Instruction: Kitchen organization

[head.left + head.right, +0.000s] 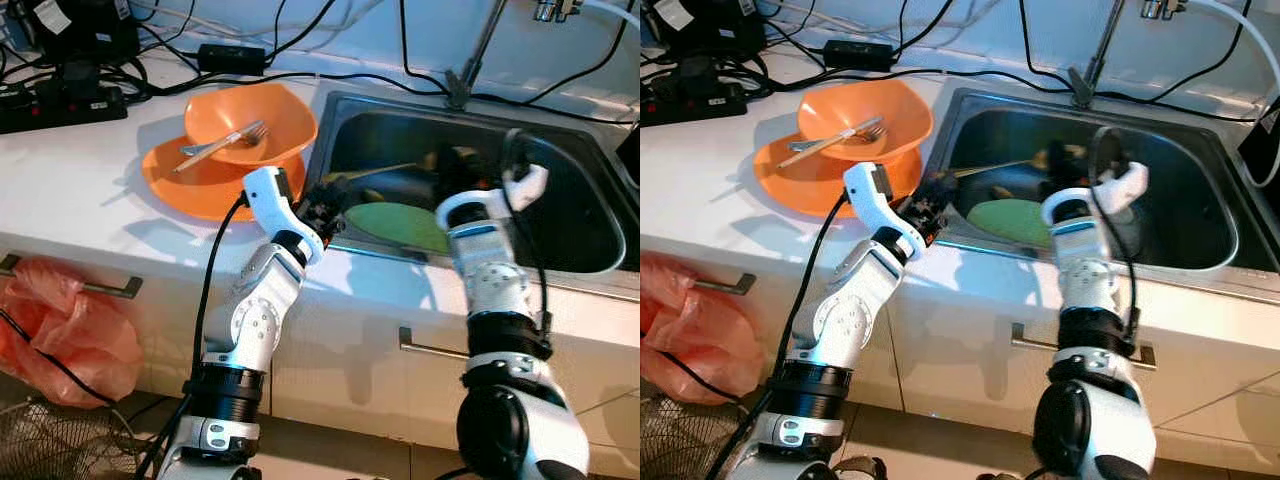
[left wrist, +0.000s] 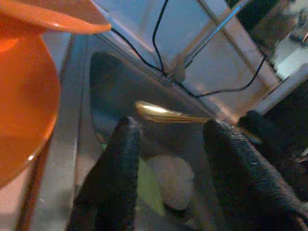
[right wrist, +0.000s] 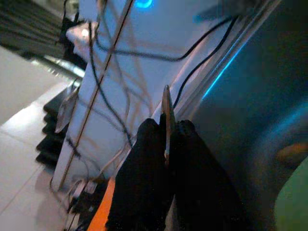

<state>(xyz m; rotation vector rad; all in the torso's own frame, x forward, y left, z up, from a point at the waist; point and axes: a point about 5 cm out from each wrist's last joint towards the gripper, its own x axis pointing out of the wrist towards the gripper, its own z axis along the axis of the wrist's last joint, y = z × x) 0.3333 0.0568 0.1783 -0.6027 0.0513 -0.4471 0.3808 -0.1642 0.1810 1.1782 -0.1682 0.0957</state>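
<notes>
white worktop (image 1: 90,190) runs across the kitchen, with a steel sink (image 1: 585,215) let into it on the robot's right and drawer fronts below. on the worktop just beside the sink's left rim sits an orange bowl (image 1: 285,115) on an orange plate, and a fork (image 1: 225,140) lies inside the bowl. a black power strip (image 1: 60,105) and a tangle of cables sit at the back left. an orange plastic bag (image 1: 65,330) hangs by the drawer handle under the worktop.

inside the sink lies a green plate (image 1: 395,225), with other dark dishes behind it that are too dim to tell apart.

the left pincer (image 2: 166,159) reaches over the sink's left rim, its two black fingers (image 2: 118,173) spread apart with nothing between them; a gold-coloured spoon handle (image 2: 168,114) crosses just beyond the fingertips.

the right pincer (image 3: 166,144) is over the sink, its fingers (image 3: 144,163) closed on a thin metal utensil (image 3: 166,113) that sticks up between them.
</notes>
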